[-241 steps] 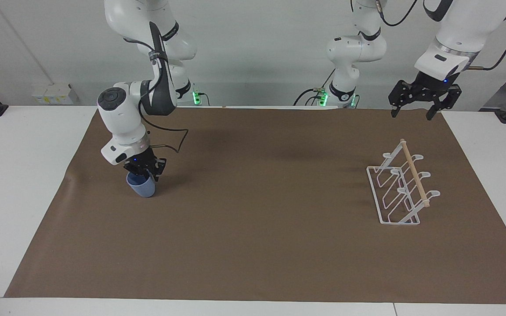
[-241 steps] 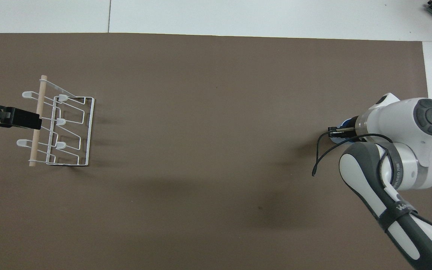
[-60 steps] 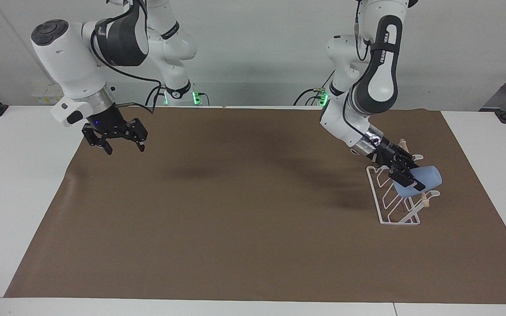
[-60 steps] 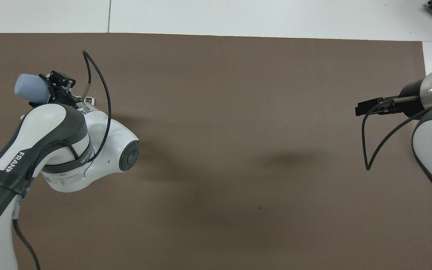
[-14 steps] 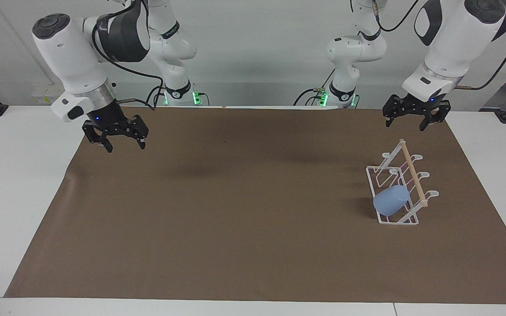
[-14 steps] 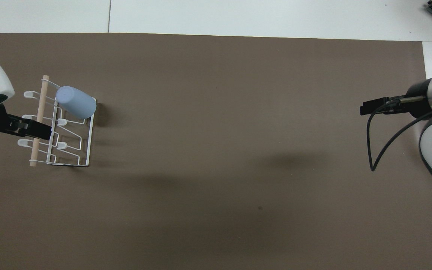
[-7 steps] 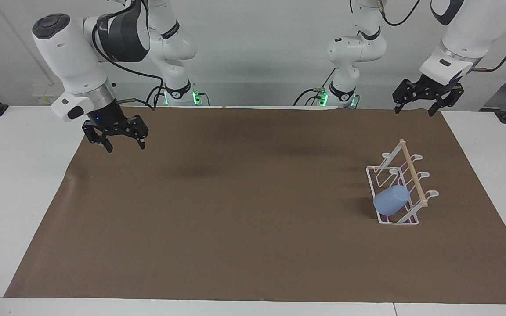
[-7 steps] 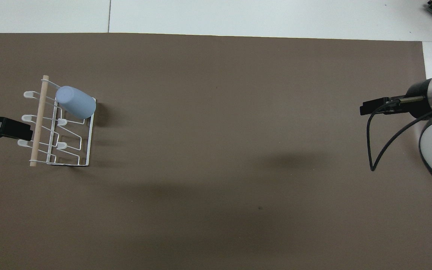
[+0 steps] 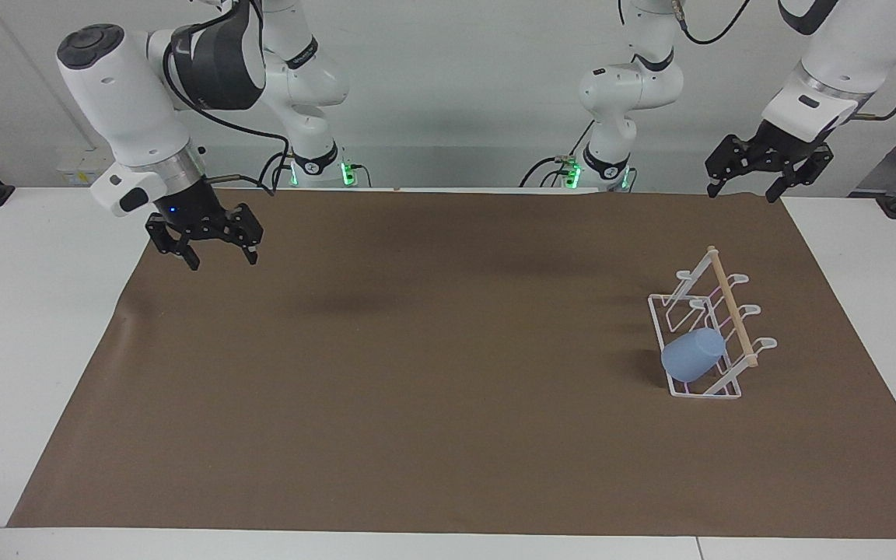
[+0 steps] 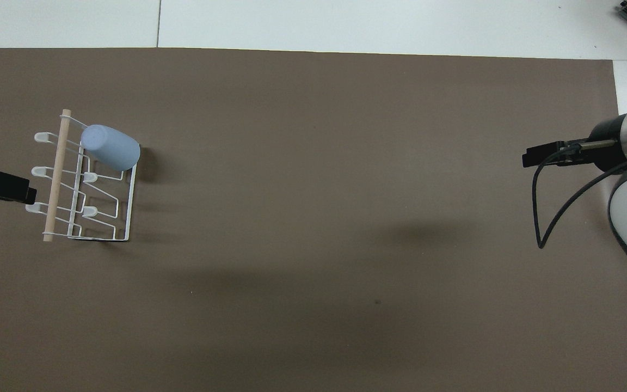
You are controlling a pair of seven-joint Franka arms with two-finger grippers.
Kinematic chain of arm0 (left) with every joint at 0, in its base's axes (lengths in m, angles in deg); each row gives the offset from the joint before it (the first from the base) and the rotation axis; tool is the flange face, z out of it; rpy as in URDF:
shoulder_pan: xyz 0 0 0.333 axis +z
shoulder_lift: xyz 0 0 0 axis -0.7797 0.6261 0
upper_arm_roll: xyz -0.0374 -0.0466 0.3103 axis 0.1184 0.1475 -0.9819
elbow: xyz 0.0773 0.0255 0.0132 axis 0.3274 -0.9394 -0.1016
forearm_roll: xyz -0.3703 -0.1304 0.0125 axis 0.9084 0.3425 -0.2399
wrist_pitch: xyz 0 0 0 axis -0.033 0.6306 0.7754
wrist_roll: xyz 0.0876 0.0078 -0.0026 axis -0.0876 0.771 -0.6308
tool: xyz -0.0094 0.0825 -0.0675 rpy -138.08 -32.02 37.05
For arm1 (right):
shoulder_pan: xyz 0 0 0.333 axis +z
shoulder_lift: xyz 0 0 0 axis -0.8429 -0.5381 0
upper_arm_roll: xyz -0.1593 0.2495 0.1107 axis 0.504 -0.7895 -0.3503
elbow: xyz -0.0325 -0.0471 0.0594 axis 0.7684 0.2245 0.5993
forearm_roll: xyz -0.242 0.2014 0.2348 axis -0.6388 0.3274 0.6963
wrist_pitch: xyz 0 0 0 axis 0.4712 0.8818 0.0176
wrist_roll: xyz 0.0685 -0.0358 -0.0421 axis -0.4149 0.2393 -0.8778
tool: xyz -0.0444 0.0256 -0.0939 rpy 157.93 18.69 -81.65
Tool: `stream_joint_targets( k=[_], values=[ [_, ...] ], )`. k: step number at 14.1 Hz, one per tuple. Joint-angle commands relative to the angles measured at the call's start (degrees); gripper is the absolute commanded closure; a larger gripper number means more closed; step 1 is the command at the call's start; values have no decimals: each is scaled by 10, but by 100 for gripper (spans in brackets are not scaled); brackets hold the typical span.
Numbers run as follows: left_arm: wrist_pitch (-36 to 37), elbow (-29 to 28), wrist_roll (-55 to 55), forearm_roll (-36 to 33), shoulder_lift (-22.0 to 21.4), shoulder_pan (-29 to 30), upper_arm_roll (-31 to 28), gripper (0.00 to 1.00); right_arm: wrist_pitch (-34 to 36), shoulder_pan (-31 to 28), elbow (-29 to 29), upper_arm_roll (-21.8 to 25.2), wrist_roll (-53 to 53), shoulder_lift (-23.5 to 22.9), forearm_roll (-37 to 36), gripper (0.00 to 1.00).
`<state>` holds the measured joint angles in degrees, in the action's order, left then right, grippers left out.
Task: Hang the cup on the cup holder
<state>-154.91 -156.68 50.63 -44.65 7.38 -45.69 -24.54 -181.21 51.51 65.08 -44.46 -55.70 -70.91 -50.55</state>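
The light-blue cup (image 9: 693,355) sits tilted on a prong of the white wire cup holder (image 9: 708,330), its closed base pointing toward the left arm's end, while the open, empty left hand (image 9: 767,187) hangs above the desk (image 9: 448,435) near the cup holder, and the right hand (image 9: 204,253), open too, waits well apart from it.

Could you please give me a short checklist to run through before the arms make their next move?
1. Cup on a prong of the cup holder, tilted, base up: ok.
2. Cup free of both grippers: ok.
3. Cup holder flat on the brown mat: ok.
4. Left gripper open, raised by the mat's edge at its own end: ok.
5. Right gripper open, waiting above the mat's other end: ok.
6. Prong seated deep inside the cup: cannot tell.
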Motion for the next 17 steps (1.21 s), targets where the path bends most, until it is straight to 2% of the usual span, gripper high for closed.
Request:
stream_joint_targets(
  k=[1, 12, 15, 17],
  values=[
    [17, 18, -6, 0, 10, 9, 4, 0, 3, -2, 10, -1, -6, 11, -12, 0],
    [9, 16, 4, 0, 17, 2, -1, 0, 3, -2, 10, -1, -6, 11, -12, 0],
    [13, 15, 48, 1, 15, -58, -78, 0, 3, -2, 10, -1, -6, 11, -12, 0],
    [8, 11, 61, 1, 12, -62, -85, 0, 3, -2, 10, -1, -6, 11, -12, 0]
  ],
)
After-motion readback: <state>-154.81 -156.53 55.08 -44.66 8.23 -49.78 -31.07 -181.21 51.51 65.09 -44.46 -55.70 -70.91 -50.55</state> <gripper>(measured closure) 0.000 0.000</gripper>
